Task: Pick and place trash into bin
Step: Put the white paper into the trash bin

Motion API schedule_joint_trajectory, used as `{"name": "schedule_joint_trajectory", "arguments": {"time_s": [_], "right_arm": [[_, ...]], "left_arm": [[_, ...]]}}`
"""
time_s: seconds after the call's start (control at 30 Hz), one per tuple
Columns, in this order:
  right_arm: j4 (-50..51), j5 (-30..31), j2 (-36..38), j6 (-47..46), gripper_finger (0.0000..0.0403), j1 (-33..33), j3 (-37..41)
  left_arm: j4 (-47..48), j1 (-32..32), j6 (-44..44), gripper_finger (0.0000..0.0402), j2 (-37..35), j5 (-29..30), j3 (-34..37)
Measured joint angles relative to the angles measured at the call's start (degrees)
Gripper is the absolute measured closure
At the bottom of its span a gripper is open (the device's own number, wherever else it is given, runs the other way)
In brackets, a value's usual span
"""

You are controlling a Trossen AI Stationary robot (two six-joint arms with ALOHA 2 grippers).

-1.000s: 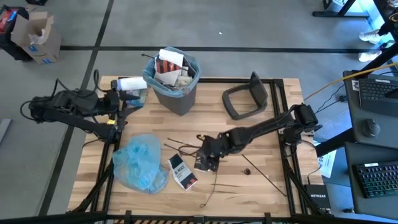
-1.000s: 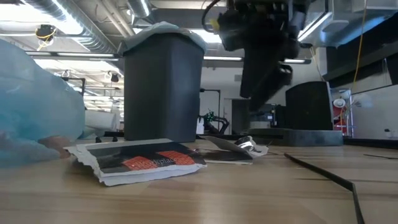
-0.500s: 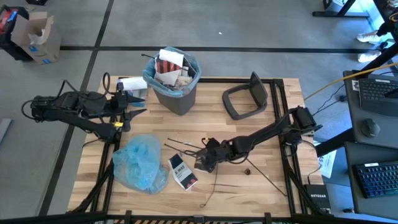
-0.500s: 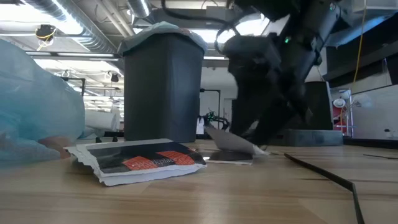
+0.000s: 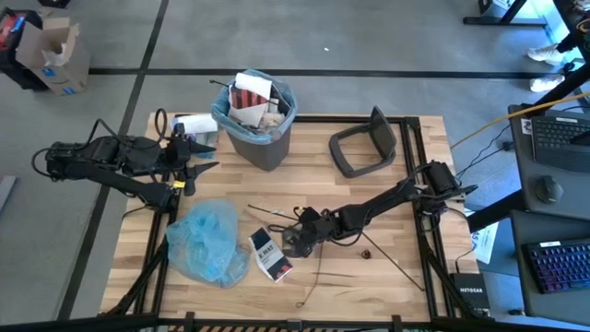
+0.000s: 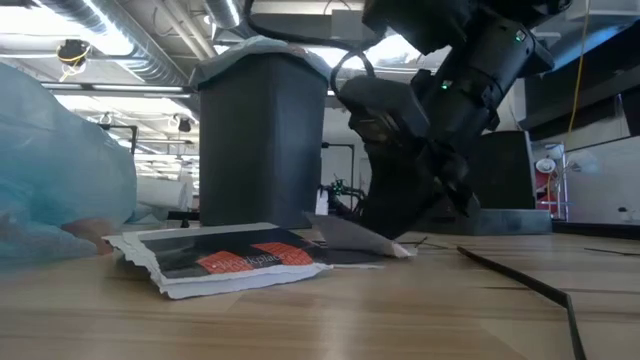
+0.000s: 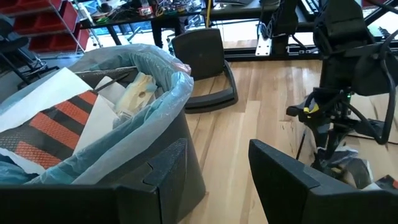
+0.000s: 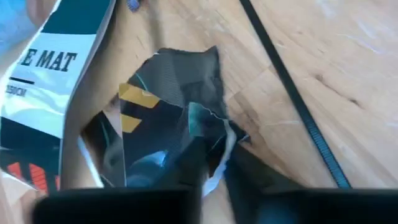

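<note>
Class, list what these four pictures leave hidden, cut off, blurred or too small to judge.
- Bin contents: low view, hidden by its own wall.
- Blue bag: low view, cut by the picture's edge.
- Right gripper finger tips: right wrist view, blurred.
- Printed packet text: right wrist view, cut off.
- Small dark object: high view, too small.

Dark grey bin (image 5: 261, 138), light blue liner (image 5: 224, 109); red-black-white packet (image 5: 270, 255)

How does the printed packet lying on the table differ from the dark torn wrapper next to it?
The printed packet lies flat and untouched, while the dark torn wrapper is crumpled, with the right tool pinching its edge. The printed packet is white, black and red with lettering; the dark torn wrapper is black with yellow marks. Both rest on the wooden table as trash.
</note>
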State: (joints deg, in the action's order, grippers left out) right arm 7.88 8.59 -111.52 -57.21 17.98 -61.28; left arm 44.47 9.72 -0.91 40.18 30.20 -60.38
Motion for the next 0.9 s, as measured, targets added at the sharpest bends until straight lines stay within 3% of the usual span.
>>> {"name": "schedule_joint_trajectory", "arguments": {"time_s": [0.1, 0.37, 0.57, 0.73, 0.9], "right_arm": [[0.07, -0.09, -0.05, 1.37, 0.0392, -0.03, -0.22], [10.90, 0.32, 7.22, 11.22, 0.0400, -0.87, -6.72], [14.67, 1.98, 13.48, 24.19, 0.0402, -6.15, -16.14], [14.50, 4.41, 14.22, 38.52, 0.0402, -11.50, -27.41], [8.24, 9.11, 14.13, 50.90, 0.0402, -17.31, -35.57]], "left_arm": [[-0.04, 0.02, -0.02, 0.0235, 0.00, 0.00, 0.00], [-0.65, 0.00, -0.66, 0.0235, -0.42, 0.00, 0.00], [-0.73, 0.00, -2.91, 0.0235, -0.85, 0.00, 0.00], [-1.15, 0.02, -5.54, 0.0235, -1.58, 0.00, 0.00], [-1.61, 0.02, -7.01, 0.0235, -3.01, 0.02, 0.00]]}}
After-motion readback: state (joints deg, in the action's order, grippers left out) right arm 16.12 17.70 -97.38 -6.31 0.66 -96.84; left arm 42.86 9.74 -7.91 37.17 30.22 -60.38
